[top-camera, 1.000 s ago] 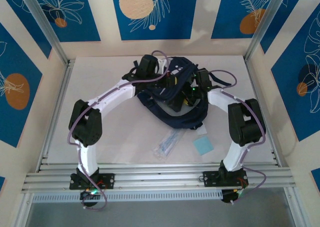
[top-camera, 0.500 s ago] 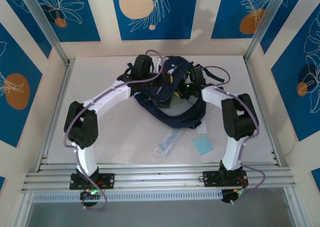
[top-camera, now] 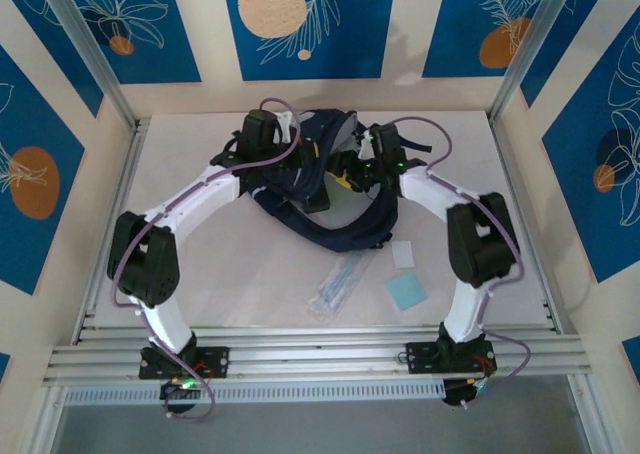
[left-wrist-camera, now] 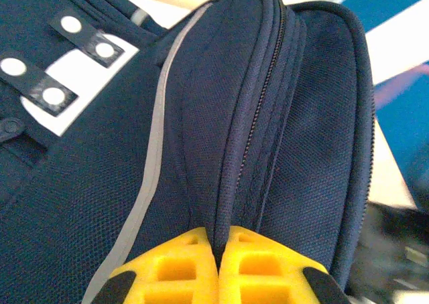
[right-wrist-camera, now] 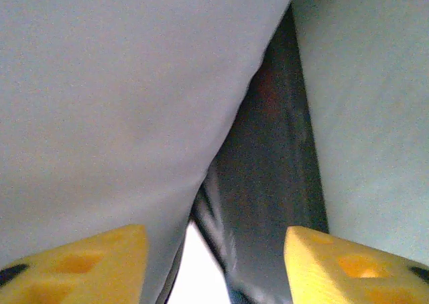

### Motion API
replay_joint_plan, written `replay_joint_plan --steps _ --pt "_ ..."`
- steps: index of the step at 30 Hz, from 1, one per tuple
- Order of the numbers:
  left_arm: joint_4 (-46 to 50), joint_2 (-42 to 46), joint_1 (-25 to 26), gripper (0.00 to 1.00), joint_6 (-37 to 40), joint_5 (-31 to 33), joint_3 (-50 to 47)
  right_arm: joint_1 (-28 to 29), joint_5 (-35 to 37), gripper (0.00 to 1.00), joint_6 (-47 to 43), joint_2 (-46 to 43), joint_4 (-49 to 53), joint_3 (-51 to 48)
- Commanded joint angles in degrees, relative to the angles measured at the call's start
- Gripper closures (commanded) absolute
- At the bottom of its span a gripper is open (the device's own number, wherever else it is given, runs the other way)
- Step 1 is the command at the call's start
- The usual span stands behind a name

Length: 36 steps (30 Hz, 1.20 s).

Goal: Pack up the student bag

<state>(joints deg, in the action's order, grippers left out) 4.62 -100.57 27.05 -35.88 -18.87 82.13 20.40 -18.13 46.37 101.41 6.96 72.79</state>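
The student bag (top-camera: 335, 236) lay at the far centre of the table (top-camera: 200, 274). I had the left gripper (left-wrist-camera: 218, 240) clenched on its zipper seam (left-wrist-camera: 251, 136), apparently to prop the mouth; the right gripper (right-wrist-camera: 214, 240) stood released against grey lining (right-wrist-camera: 100, 83).

table (top-camera: 230, 264), student bag (top-camera: 335, 224), clear pkt (top-camera: 338, 286), blue pad (top-camera: 406, 292)

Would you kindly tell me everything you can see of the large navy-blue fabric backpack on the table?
The navy woven-fabric backpack lies slumped at the far middle of the table, its dark straps sticking out at its far right side. It has a grey stripe, a closed zip and a pale patch with studded tabs. The left gripper is shut, pinching a fold beside the zip.
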Motion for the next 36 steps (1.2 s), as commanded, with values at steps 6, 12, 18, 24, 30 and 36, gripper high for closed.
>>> replay_joint_plan --steps 6,12,18,24,30,36 --pt "-6.1 0.4 -5.1 1.00 2.0 8.5 -0.1 2.4 7.9 0.00 -11.1 -15.5 23.8 -9.1" --pt "-7.1 -1.3 -5.7 1.00 1.7 7.9 2.0 10.4 17.0 0.01 -7.1 -18.3 26.7 -17.5" --pt "-8.9 -1.0 -5.7 1.00 -0.1 6.4 0.5 16.5 23.0 0.01 -6.3 -10.2 28.4 -16.9" --pt "-10.0 2.1 -5.7 1.00 -1.2 6.4 -3.3 18.8 25.2 0.01 -6.7 -1.1 30.2 -11.3" --pt "-11.2 6.3 -5.7 1.00 -2.6 6.2 -7.2 21.4 25.4 0.00 -8.4 6.2 26.3 -6.3" --pt "-11.9 9.5 -5.7 1.00 -3.6 5.8 -9.3 25.5 26.3 0.00 -14.5 7.7 25.6 0.3"
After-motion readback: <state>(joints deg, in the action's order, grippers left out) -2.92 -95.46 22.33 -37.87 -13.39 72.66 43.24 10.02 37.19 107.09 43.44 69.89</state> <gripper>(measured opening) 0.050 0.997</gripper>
